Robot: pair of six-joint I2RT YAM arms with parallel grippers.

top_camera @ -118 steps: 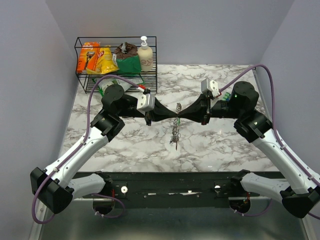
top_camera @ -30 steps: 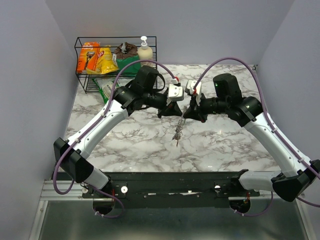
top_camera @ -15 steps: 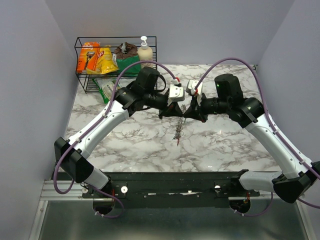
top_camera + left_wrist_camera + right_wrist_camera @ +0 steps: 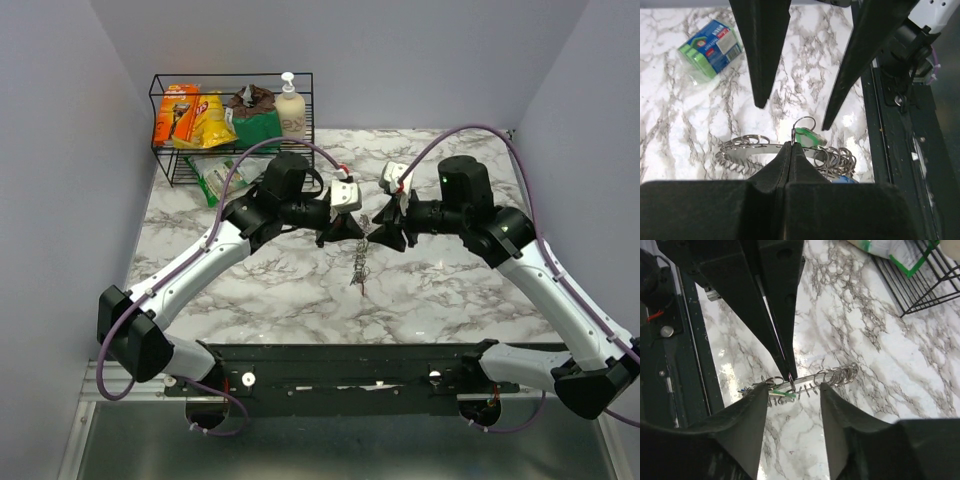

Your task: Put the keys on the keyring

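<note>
Both arms sank lower; left fingers [image 4: 771, 172] pinch the keyring [image 4: 750, 148], right fingers [image 4: 745, 422] spread; green key [image 4: 808, 136] just beyond them seems unthreaded.

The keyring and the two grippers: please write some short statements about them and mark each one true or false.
1. The left gripper is shut on the keyring. True.
2. The right gripper is shut as well. False: its fingers stand apart, close to the keyring.
3. A green packet lies on the table, outside the wire basket. True.
4. The keyring is inside the wire basket. False: it is between the two grippers, over the table.
5. A key with a green head shows at the keyring. True.
</note>
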